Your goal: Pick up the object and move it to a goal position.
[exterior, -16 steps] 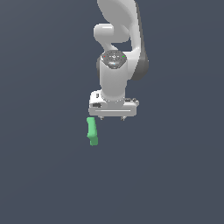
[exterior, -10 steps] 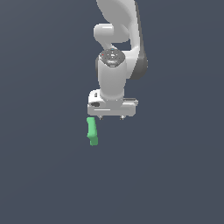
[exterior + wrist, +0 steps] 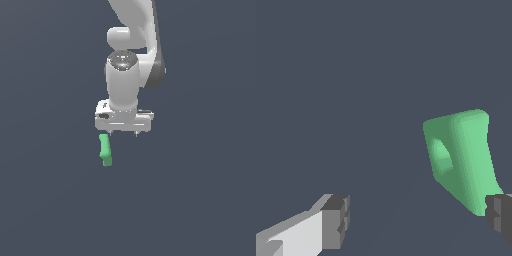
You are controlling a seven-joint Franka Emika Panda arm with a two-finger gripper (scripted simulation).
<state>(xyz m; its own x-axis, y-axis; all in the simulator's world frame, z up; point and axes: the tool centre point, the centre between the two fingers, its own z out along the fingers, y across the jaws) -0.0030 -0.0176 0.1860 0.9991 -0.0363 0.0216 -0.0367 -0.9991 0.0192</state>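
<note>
So the white gripper (image 3: 123,133) was pointing straight down over the plain dark grey surface (image 3: 200,200), with its two short fingertips poking out under the wide hand body. Couldn't make out any desk edges or corners in either view, it was just flat grey everywhere, so no way to place things that way.

The green block (image 3: 105,149) sat just below the gripper's end on the exterior view's left, its top right up against the fingertip on that side. It looked slightly bent along its length.

The wrist view was more useful. The jaws were spread wide, one dark pad (image 3: 336,220) on its white finger on one side and the other pad (image 3: 500,216) well apart from it on the opposite side. Nothing was clamped. The green block (image 3: 463,157) was chunky with rounded edges and had a notch sunk into one face. It wasn't centred in the gap at all; it sat right by that second pad, with the pad overlapping its lower tip. Whether they were actually touching, I couldn't tell.
</note>
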